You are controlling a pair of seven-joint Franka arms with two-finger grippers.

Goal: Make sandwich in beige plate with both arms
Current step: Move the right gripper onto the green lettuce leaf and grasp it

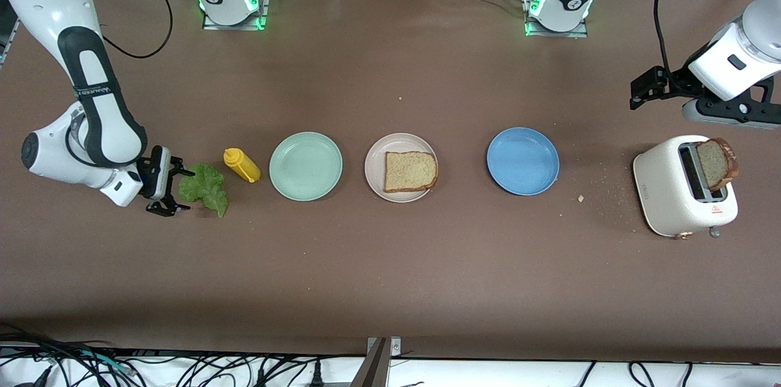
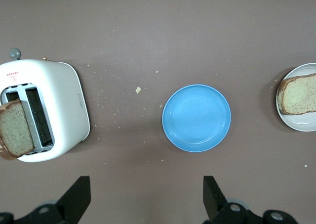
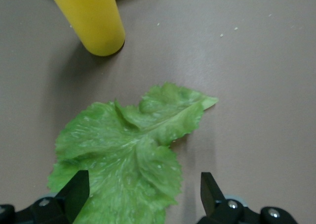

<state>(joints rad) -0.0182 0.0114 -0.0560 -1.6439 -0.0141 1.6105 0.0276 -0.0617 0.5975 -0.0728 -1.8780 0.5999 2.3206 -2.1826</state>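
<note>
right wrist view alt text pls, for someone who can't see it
A ruffled green lettuce leaf lies flat on the brown table, directly under the open right gripper. A yellow squeeze bottle stands beside the leaf.

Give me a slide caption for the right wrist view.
Right gripper, fingers open, poised at the lettuce leaf lying flat on the table, beside the yellow bottle.

By the right gripper (image 1: pixel 172 182), black, lies a ruffled green lettuce leaf (image 1: pixel 205 188) and a yellow bottle (image 1: pixel 241 165). Plates: mint green (image 1: pixel 305 166), beige (image 1: pixel 373 162) holding tan brown-crusted bread (image 1: pixel 410 171), blue (image 1: pixel 522 160). The toaster (image 1: pixel 665 191) is cream-white.
</note>
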